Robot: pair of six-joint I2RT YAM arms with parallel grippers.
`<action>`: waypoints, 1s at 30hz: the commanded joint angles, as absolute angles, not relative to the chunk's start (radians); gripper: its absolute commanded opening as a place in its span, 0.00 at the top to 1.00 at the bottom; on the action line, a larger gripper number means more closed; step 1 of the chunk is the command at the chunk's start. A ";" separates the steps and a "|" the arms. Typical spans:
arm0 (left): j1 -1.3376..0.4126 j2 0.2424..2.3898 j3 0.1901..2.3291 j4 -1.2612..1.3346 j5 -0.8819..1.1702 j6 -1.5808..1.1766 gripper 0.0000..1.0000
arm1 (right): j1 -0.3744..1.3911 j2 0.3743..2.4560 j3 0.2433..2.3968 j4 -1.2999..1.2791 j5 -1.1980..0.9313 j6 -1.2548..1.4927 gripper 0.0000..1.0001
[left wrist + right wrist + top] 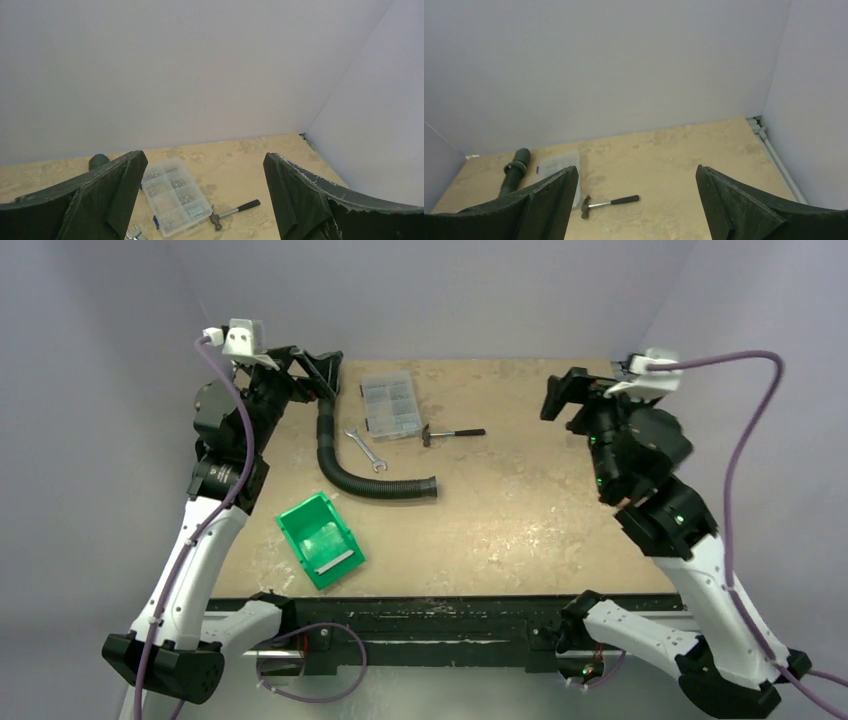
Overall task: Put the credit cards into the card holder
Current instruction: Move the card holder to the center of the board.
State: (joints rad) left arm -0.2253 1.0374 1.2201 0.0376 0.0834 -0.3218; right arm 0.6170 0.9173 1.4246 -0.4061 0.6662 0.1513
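Tan tabletop between grey walls: only the overhead view shows the green bin with a pale flat item inside, the wrist views giving compartment box and hammer beyond left gripper and right gripper, both spread wide and empty; the card holder's position cannot be told.

The tan counter holds a green bin near the front. Farther back lie a bendy black hose, a wrench, a clear box and a small hammer.
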 commanded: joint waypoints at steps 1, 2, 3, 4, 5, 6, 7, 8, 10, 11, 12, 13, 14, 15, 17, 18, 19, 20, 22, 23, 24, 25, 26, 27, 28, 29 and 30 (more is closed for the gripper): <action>-0.237 1.062 1.207 0.093 0.121 -0.324 0.02 | 0.621 1.018 1.325 -0.396 0.681 0.217 0.01; -0.239 1.069 1.204 0.096 0.127 -0.329 0.03 | 0.616 1.041 1.302 -0.381 0.671 0.231 0.01; -0.240 1.077 1.200 0.100 0.135 -0.334 0.02 | 0.605 1.067 1.273 -0.363 0.649 0.240 0.01; -0.242 1.085 1.196 0.103 0.144 -0.338 0.02 | 0.579 1.092 1.245 -0.328 0.616 0.251 0.01; -0.243 1.093 1.194 0.107 0.150 -0.342 0.03 | 0.539 1.118 1.220 -0.312 0.570 0.278 0.01; -0.245 1.100 1.190 0.109 0.154 -0.346 0.03 | 0.485 1.152 1.194 -0.291 0.518 0.317 0.01; -0.249 1.106 1.190 0.108 0.156 -0.349 0.03 | 0.423 1.176 1.171 -0.278 0.446 0.356 0.01; -0.252 1.112 1.187 0.109 0.158 -0.352 0.03 | 0.371 1.207 1.154 -0.271 0.387 0.405 0.01; -0.259 1.120 1.179 0.117 0.162 -0.358 0.03 | 0.282 1.261 1.118 -0.258 0.328 0.504 0.01; -0.263 1.124 1.175 0.122 0.166 -0.363 0.03 | 0.239 1.281 1.096 -0.261 0.321 0.571 0.01; -0.265 1.129 1.171 0.128 0.171 -0.365 0.03 | 0.188 1.297 1.072 -0.266 0.314 0.668 0.01; -0.265 1.135 1.170 0.129 0.175 -0.367 0.03 | 0.136 1.304 1.040 -0.269 0.320 0.741 0.01; -0.265 1.141 1.169 0.129 0.179 -0.372 0.03 | 0.089 1.305 1.008 -0.262 0.326 0.800 0.01; -0.265 1.146 1.170 0.129 0.185 -0.376 0.03 | 0.043 1.306 0.971 -0.249 0.332 0.840 0.01; -0.265 1.157 1.170 0.132 0.202 -0.388 0.03 | -0.024 1.315 0.929 -0.236 0.395 0.887 0.01; -0.266 1.161 1.170 0.135 0.212 -0.394 0.03 | -0.038 1.326 0.921 -0.228 0.461 0.888 0.01; -0.265 1.167 1.170 0.137 0.222 -0.401 0.03 | -0.047 1.346 0.923 -0.218 0.519 0.879 0.01; -0.267 1.172 1.170 0.140 0.231 -0.407 0.03 | -0.061 1.371 0.933 -0.216 0.555 0.868 0.01; -0.268 1.181 1.169 0.147 0.246 -0.417 0.04 | -0.090 1.441 0.954 -0.193 0.601 0.834 0.01; -0.268 1.185 1.168 0.149 0.254 -0.420 0.04 | -0.114 1.474 0.962 -0.172 0.609 0.813 0.01; -0.268 1.187 1.167 0.152 0.258 -0.423 0.04 | -0.140 1.510 0.970 -0.155 0.597 0.791 0.01; -0.268 1.189 1.167 0.153 0.261 -0.425 0.04 | -0.167 1.542 0.979 -0.138 0.586 0.770 0.01; -0.269 1.190 1.167 0.153 0.263 -0.425 0.04 | -0.185 1.587 0.992 -0.124 0.583 0.740 0.01; -0.270 1.191 1.165 0.156 0.263 -0.426 0.04 | -0.196 1.621 1.005 -0.109 0.596 0.704 0.01; -0.271 1.190 1.165 0.155 0.261 -0.425 0.04 | -0.207 1.655 1.027 -0.114 0.608 0.677 0.01; -0.271 1.190 1.164 0.155 0.260 -0.425 0.04 | -0.216 1.684 1.048 -0.137 0.627 0.662 0.01; -0.272 1.190 1.165 0.156 0.261 -0.425 0.04 | -0.225 1.704 1.056 -0.144 0.638 0.642 0.01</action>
State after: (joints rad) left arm -0.2642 1.1938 1.1656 0.0921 0.2363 -0.4095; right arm -0.1879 1.6413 0.9806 -0.1783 0.5434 0.7361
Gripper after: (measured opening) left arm 0.966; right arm 0.987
